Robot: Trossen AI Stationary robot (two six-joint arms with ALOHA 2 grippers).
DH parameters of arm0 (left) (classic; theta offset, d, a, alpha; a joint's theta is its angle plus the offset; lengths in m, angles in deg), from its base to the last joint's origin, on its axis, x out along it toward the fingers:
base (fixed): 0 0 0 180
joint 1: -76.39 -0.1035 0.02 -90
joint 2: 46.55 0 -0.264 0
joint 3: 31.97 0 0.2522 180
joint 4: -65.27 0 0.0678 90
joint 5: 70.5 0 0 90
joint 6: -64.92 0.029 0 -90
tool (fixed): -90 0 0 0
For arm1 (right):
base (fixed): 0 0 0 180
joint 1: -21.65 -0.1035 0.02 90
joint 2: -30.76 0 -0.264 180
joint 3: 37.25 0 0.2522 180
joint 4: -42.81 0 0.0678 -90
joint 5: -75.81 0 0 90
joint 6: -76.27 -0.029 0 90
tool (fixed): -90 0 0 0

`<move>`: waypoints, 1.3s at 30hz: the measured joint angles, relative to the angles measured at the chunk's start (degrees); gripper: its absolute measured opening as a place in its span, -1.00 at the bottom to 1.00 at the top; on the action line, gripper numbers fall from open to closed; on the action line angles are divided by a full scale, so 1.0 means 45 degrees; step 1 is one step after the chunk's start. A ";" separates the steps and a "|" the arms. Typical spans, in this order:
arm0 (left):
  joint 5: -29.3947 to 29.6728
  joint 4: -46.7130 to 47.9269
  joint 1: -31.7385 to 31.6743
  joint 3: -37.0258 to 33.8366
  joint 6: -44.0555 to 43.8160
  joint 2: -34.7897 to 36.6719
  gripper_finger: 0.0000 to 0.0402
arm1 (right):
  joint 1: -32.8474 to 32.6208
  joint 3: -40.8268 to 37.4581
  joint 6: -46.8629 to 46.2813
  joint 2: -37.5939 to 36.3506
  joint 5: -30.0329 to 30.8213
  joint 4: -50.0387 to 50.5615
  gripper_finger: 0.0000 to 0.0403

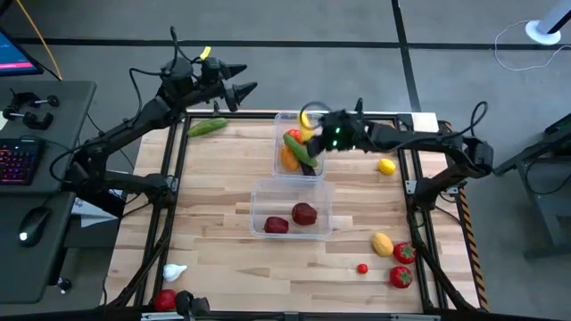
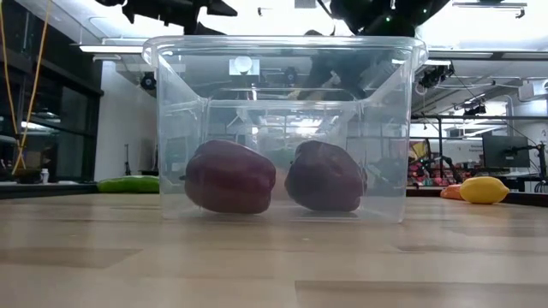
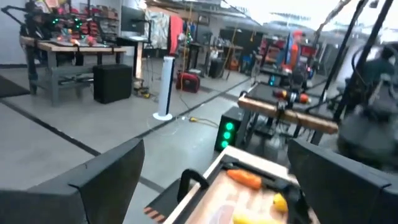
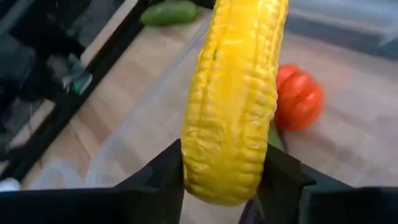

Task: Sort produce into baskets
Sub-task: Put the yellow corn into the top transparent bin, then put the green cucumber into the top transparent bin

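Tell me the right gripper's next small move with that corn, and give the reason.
Probably open the fingers and let it drop. The right gripper pinches the yellow corn cob between its fingers, and in the high view it hangs over the far tub, which already holds a tomato and other vegetables. The left gripper waits open beyond the table's far edge.

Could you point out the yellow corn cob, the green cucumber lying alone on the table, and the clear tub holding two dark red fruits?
Yellow ridged corn cob (image 4: 233, 99), right wrist view, mid-body.
Green cucumber (image 1: 206, 127), high view, middle.
Clear plastic tub (image 2: 175, 111), low view, bare left wall.
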 joint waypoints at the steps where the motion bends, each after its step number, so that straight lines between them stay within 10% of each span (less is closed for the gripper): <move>1: 0.0000 -0.0091 -0.0041 0.0000 -0.0171 0.0000 0.92 | -0.0218 0.0000 0.0000 0.0063 0.0128 0.0061 -0.16; 11: 0.0157 -0.0177 0.0019 0.0000 -0.1980 0.0000 0.92 | 0.0146 0.0003 0.0535 0.0031 -0.0014 0.0185 0.35; 20: -0.1094 0.0513 0.1080 0.0000 -0.3956 0.0075 0.92 | 0.0907 0.1443 0.3973 -0.0396 -0.1382 0.0252 0.40; 29: -0.1211 0.9468 0.4323 0.0005 -0.2138 0.0935 0.92 | 0.1065 0.2972 0.5071 -0.1118 -0.1280 0.1619 0.41; 36: 0.5577 1.4570 0.6631 -0.0532 -0.1928 0.1336 0.92 | 0.0793 0.3113 0.3679 -0.1850 0.0159 0.2628 0.41; 39: 0.5281 1.3959 0.5092 -0.0922 -0.2263 0.0427 0.92 | 0.0559 0.3113 0.2381 -0.1876 0.0749 0.2651 0.41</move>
